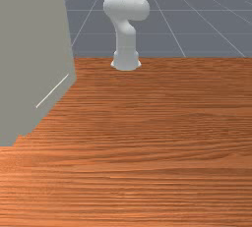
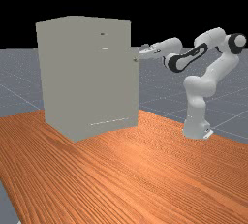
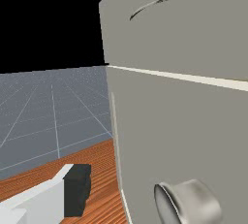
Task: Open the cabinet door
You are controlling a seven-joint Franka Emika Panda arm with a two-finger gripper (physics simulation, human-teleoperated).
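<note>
The gripper [image 2: 142,55] reaches the cabinet's [image 2: 87,77] robot-facing side in the far view, close to a small knob [image 2: 135,59]. In the wrist view the gripper [image 3: 124,190] stands open. One finger with a black pad [image 3: 78,190] is beside the door [image 3: 164,136], apart from the round metal knob [image 3: 196,202]; the other finger is hidden. The knob sticks out from the door's face. A pale seam separates the door from the panel above. Whether the door stands slightly ajar, I cannot tell.
A thin curved handle [image 3: 149,8] is on the upper panel. The cabinet [image 1: 29,49] stands at the front view's left on the wooden table [image 1: 162,142]. The arm's base is at the table's far edge in the front view.
</note>
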